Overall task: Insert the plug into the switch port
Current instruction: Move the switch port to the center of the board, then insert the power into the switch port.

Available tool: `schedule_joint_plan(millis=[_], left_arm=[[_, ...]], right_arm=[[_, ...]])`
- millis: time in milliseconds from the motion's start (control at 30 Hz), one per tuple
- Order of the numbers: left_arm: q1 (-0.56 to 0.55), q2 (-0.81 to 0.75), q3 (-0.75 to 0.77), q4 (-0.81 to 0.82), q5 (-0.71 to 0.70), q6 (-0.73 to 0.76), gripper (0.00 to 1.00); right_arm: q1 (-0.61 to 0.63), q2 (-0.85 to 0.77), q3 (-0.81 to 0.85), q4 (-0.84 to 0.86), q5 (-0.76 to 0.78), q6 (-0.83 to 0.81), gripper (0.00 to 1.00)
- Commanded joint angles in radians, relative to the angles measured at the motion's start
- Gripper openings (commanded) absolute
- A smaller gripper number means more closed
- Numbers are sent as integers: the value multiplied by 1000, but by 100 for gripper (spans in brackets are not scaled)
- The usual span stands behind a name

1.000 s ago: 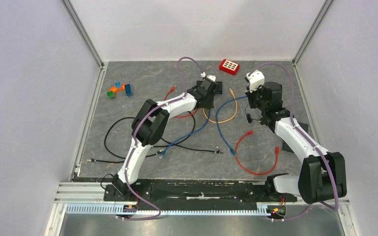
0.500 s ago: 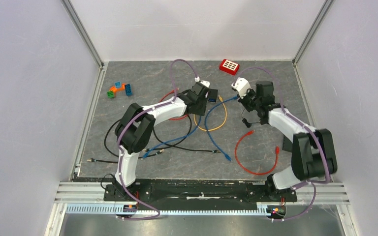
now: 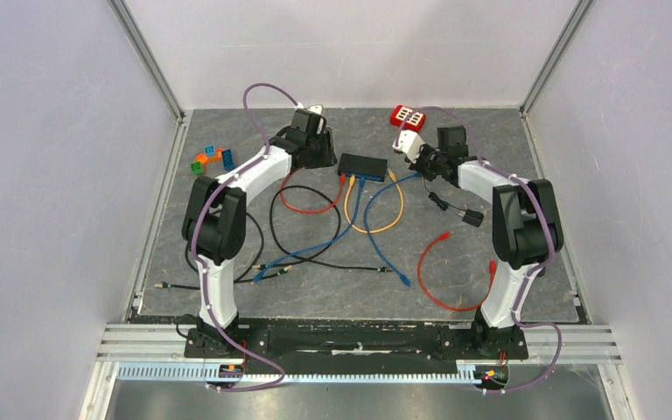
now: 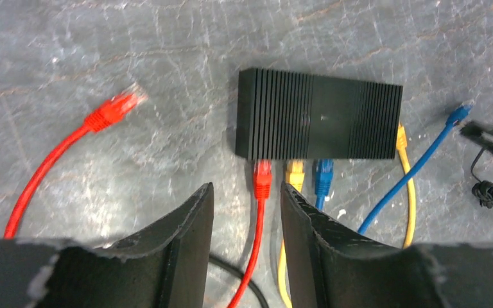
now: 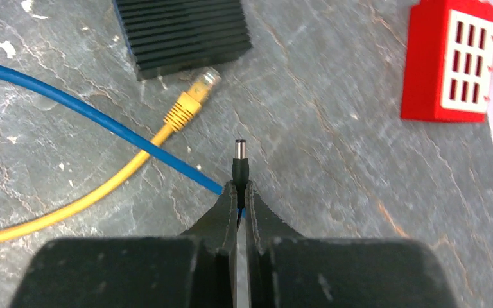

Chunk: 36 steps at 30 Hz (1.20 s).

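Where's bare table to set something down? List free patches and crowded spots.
Free: the far strip between the switch and the back wall, left of the red block; the near strip between the black cable and the table's front edge. Crowded: in front of the switch, where red, yellow and blue cables fan out.

right gripper (image 5: 238, 190) pinches a black barrel plug (image 5: 240, 158), near the switch (image 5: 180, 29)

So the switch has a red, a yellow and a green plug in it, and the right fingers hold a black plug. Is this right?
Not quite: the third one in the switch is a blue plug, not green. The left wrist view shows it beside the red plug and the yellow plug. The right fingers do hold the black plug.
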Motion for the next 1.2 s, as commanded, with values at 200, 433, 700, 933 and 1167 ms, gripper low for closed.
schedule_joint_plan(millis=[200,433,700,933,1167], left_arm=[[42,187,180,38,145,-22,49],[55,241,221,72,190,-26,49],[57,268,230,93,234,-42,48],[55,277,233,101,233,-47,48],[55,278,230,100,231,-52,48]], right_arm=[[74,117,150,-56,-159,-174,0],[92,200,229,-125,-149,-205,0],[95,213,222,-224,-90,-237,0],[94,177,193,-321,-117,-288,0],[94,205,231,-397,-70,-296,0]])
